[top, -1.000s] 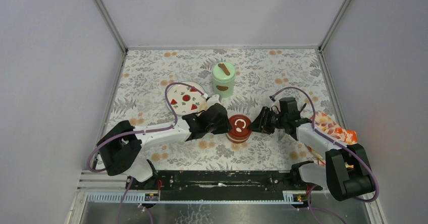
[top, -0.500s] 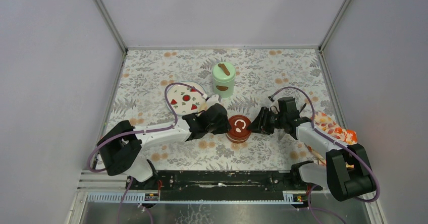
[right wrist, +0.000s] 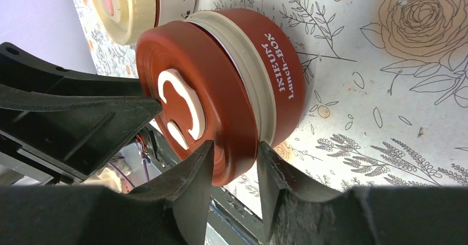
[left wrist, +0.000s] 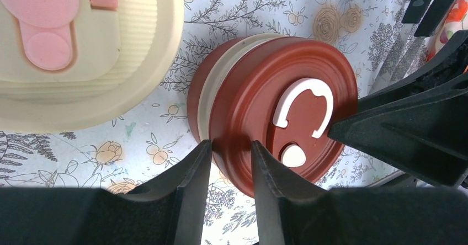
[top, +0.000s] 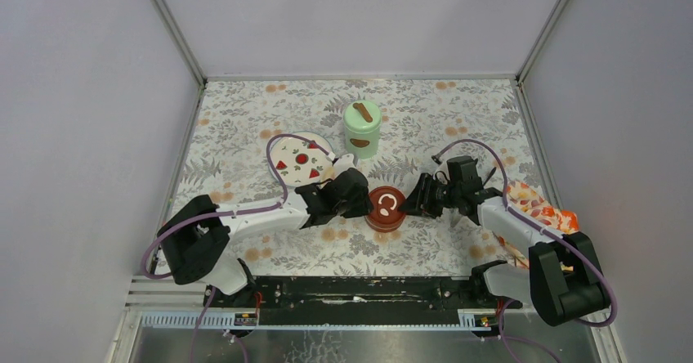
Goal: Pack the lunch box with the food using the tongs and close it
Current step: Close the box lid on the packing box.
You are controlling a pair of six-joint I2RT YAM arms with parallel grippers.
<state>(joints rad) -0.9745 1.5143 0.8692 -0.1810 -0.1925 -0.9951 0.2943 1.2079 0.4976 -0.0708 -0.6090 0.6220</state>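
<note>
Nearest the left edge of the tabletop (top: 237,126) we see the white plate (top: 299,160), lying flat with its red fruit pictures facing up. Just beside its right rim sits the cream-lidded bowl (left wrist: 83,52), closed, with pink tabs on its top; from above, the left arm hides part of it. Further back, toward the far edge and about midway across, the mint-green jar (top: 362,130) stands upright with its brown-knobbed lid on.

The left gripper (left wrist: 230,145) reaches in low from the left. We see its two fingers closed on the left rim of the dark-red lid (top: 386,205), one against the top face and one against the edge below, so it is pinching that lid.

The lid sits on the dark-red bowl (right wrist: 287,85), about midway across the tabletop and closer to the near edge than the jar. A cream band shows between lid and bowl, and white lettering runs along the bowl's side.

From the right, the right gripper (right wrist: 234,145) pinches the opposite rim of the same lid in the same manner, its fingers either side of the edge.

At the right edge, beside the right arm, lies a patterned orange-and-white cloth (top: 543,203).
</note>
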